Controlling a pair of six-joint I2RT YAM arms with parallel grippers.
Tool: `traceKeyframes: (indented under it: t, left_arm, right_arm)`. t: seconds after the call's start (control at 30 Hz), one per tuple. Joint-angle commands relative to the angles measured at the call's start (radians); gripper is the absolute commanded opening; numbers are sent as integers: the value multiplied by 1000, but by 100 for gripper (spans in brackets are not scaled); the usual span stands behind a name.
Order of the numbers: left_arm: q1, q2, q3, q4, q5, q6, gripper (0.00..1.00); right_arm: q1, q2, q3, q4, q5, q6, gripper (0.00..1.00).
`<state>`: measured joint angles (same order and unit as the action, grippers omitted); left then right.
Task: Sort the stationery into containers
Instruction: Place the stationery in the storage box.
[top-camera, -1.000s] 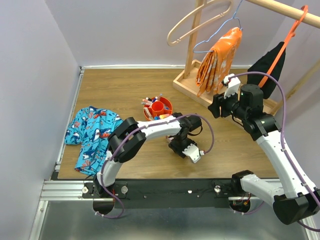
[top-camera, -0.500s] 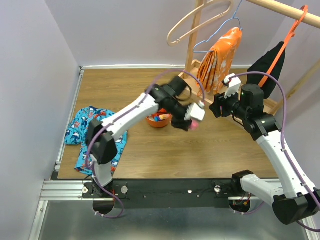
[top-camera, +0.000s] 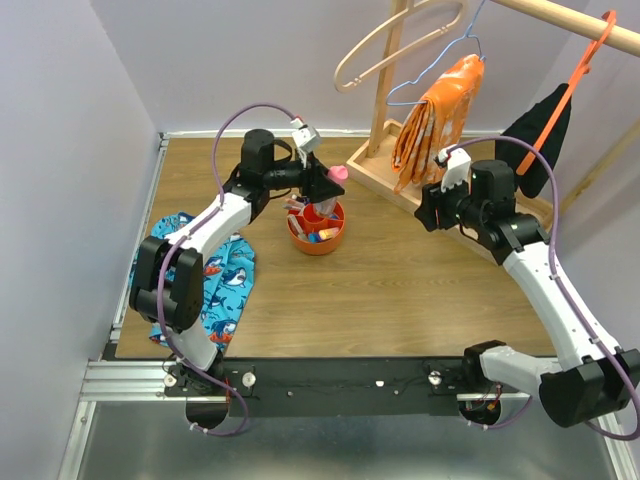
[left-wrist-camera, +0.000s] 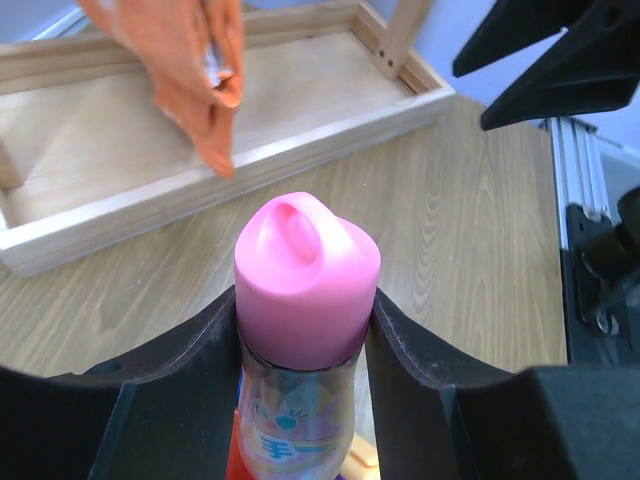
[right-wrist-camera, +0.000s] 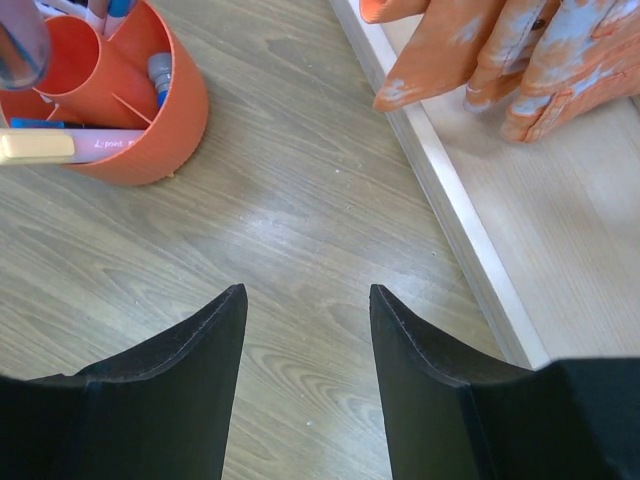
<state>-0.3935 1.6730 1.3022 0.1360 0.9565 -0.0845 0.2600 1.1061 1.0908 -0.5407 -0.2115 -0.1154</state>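
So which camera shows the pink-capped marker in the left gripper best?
The left wrist view: the pink-capped marker fills the frame, clamped in the left gripper, label visible. The top external view shows only its small pink tip near the orange bowl. The right wrist view does not clearly show it.

On my left, a blue shark-print cloth (top-camera: 172, 235) lies crumpled at the edge of the wooden table (top-camera: 400, 290); at far right stands a wooden rack base (top-camera: 372, 172), a shallow tray; an orange cloth (top-camera: 438, 110) hangs over it; a black cloth (top-camera: 535, 125) hangs just beside that.
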Motion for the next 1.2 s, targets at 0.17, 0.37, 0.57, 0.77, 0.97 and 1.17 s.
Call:
traceKeyframes:
  t: [0.17,0.37,0.57,0.77,0.97,1.17]
  left_arm:
    - [67,63,-110,574,11,-320,0]
    - [90,139,-109,660,24,-357,0]
    - [119,152,-122,697,37,-374,0]
    - [125,159,-165,706,50,-357,0]
    - [127,197,-181,761,57,-379,0]
    - [130,209,-204,777,65,-386,0]
  right_arm:
    - [-42,64,92,-19,-58,-23,59]
    - [-56,84,104,-34,-98,-36,59]
    - [-57,107,121,-47,-121,-52,59]
    - [-57,132,124,-38,-127,-50,59]
    - [-56,149,136,-39,-134,-53,59]
    - [-57,155,132,-42,-134,-61,59]
